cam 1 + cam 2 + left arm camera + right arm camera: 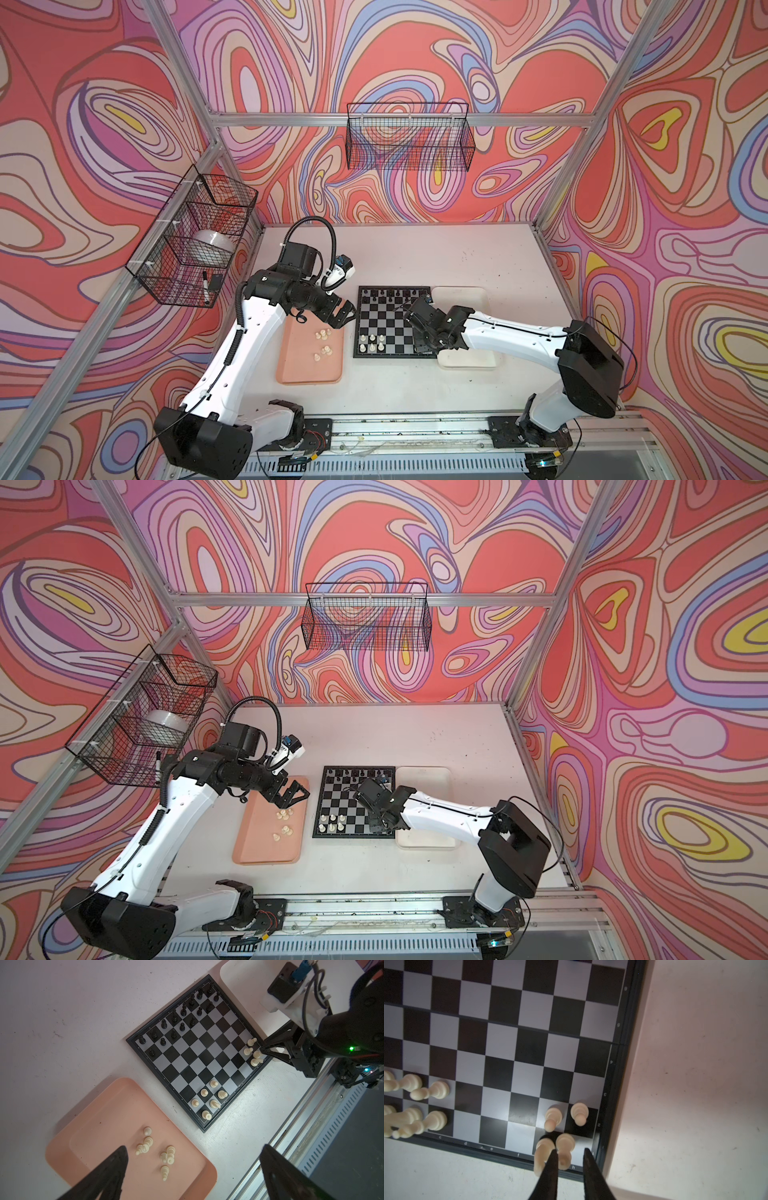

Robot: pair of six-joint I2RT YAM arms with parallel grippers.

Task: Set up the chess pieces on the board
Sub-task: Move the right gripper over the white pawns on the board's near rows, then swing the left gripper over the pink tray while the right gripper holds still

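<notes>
A scuffed white table stands inside walls of swirling red, pink and lilac, with wire baskets hung at 12 and 9 o'clock. The board, in black and silvery-grey checks, lies mid-table, with a pink tray at its 9 o'clock and a white tray at 3. Black chess pieces fill its 12 o'clock rows. Cream ones stand toward 6, and more lie on the pink tray. The left gripper hangs spread wide above that tray's 1 o'clock corner. The right gripper, jaws narrowly apart, straddles a cream piece at the board's 5 o'clock corner.
</notes>
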